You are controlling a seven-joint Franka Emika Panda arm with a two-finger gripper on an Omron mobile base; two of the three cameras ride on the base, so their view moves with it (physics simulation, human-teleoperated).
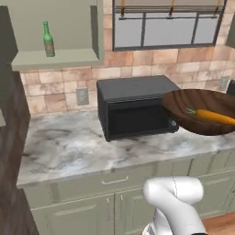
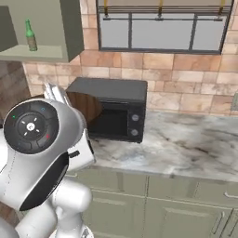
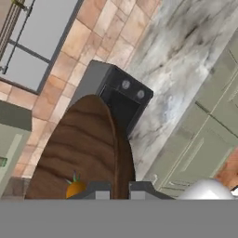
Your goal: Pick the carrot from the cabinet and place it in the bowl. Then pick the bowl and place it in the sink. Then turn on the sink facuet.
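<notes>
— Up above the tabletop (image 1: 82, 147), right of the microwave (image 1: 133, 108): claw (image 3: 119, 189) pinched on the bowl (image 1: 202, 110) rim, carrot (image 1: 213, 116) already inside.
— So the sink and faucet steps remain.

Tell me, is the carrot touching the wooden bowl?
Touching. In the left base view the carrot lies on the inside of the wooden bowl, with no gap beneath it.
</notes>
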